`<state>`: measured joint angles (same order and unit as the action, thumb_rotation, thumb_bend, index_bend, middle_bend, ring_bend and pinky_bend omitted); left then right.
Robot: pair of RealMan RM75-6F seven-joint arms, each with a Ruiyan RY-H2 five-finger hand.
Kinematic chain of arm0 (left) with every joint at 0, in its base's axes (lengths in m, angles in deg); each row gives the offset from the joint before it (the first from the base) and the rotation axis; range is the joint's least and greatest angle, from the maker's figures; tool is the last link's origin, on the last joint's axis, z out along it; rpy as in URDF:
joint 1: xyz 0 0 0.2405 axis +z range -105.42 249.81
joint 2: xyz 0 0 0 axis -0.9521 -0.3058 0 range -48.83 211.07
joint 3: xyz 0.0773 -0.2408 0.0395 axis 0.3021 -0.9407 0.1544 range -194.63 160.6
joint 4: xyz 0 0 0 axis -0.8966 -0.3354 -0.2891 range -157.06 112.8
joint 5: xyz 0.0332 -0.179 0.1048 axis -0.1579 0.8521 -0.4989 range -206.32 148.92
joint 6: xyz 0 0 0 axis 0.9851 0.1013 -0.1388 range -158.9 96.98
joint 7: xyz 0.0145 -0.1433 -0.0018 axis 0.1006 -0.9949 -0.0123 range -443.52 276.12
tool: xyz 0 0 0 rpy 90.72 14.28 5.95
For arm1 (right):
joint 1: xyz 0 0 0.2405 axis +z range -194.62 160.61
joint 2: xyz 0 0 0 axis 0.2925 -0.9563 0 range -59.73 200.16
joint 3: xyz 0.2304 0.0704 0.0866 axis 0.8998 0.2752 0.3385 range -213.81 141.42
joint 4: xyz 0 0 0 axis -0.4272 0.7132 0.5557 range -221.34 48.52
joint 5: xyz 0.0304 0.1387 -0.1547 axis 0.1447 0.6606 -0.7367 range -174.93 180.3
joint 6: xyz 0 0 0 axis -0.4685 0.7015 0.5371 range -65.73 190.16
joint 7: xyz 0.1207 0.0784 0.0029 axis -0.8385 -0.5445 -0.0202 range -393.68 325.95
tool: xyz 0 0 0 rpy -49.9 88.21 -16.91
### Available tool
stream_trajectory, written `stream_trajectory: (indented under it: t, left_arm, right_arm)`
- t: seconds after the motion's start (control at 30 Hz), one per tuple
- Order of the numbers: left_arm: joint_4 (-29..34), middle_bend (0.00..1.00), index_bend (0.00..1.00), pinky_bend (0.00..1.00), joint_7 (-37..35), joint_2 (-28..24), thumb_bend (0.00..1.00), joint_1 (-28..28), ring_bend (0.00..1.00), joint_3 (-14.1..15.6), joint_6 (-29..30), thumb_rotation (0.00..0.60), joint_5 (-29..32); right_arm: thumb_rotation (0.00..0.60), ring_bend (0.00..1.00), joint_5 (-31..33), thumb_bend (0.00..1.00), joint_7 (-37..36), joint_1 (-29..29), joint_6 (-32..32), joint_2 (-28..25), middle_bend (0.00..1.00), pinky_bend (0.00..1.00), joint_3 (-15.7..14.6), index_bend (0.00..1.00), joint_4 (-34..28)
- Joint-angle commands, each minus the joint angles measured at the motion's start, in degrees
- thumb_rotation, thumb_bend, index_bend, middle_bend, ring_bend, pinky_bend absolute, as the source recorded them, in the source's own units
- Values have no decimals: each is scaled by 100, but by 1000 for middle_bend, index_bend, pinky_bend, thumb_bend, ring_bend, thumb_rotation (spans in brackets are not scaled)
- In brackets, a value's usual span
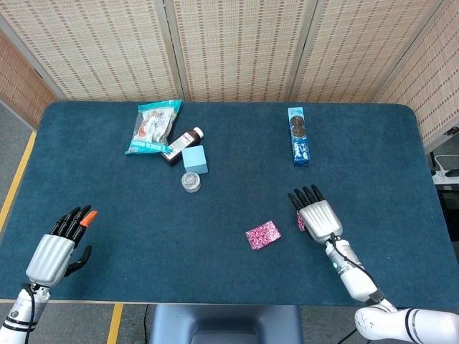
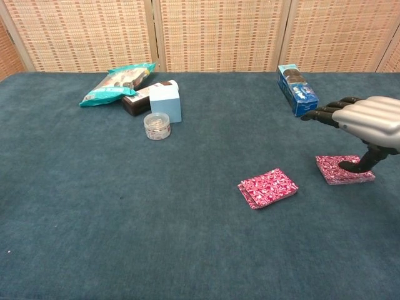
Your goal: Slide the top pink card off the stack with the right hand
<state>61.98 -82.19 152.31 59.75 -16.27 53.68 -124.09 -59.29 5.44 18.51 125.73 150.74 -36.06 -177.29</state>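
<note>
Two small piles of pink patterned cards lie on the blue table. The left pile point(image 1: 262, 234) point(image 2: 267, 187) lies free, slightly fanned. The right pile point(image 2: 345, 170) is mostly hidden under my right hand point(image 1: 315, 215) in the head view. In the chest view my right hand point(image 2: 369, 119) hovers over that pile with its fingers stretched forward, and the thumb tip reaches down over the top card. It grips nothing. My left hand point(image 1: 56, 247) hovers near the table's front left edge, fingers spread and empty.
A blue biscuit box point(image 1: 299, 136) point(image 2: 297, 90) lies far beyond my right hand. At the back left sit a teal snack bag point(image 1: 153, 125), a brown bottle point(image 1: 183, 145), a light blue box point(image 1: 194, 158) and a small round jar point(image 1: 191, 182).
</note>
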Motion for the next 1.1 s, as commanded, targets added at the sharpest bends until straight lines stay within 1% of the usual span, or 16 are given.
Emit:
stream_trajectory:
  t: [0.03,0.07,0.2,0.37,0.5,0.8,1.1]
  left_arm:
    - [9,0,0,175,42,11,485,-1,31,16,-20,600,-10]
    - [21,0,0,175,77,18,485,0,31,24,-26,600,-16]
    - [49,0,0,175,136,17,484,11,31,21,-47,600,21]
    - [79,0,0,175,163,5,484,2,34,18,-87,600,45]
    - [72,0,0,175,157,7,485,0,34,20,-86,600,37]
    - [66,0,0,175,135,-2,485,-4,34,19,-93,600,36]
    - [50,0,0,175,83,-13,485,-10,34,22,-90,600,21]
  right_arm:
    - [600,37,63,266,-243,-102,-151,-39,78,0,-50,44,292]
    - [600,38,195,266,-362,-140,-315,-35,86,0,-86,50,464]
    - [600,38,70,266,-569,-186,-484,49,102,0,-145,69,808]
    - [600,38,3,266,-705,-239,-587,141,109,0,-156,79,998]
    - [600,38,-84,266,-759,-254,-617,230,143,0,-130,124,1099]
    - [600,56,-93,266,-622,-225,-703,350,194,0,-55,207,1137]
    - [600,69,3,266,-443,-213,-716,355,216,0,27,238,1041]
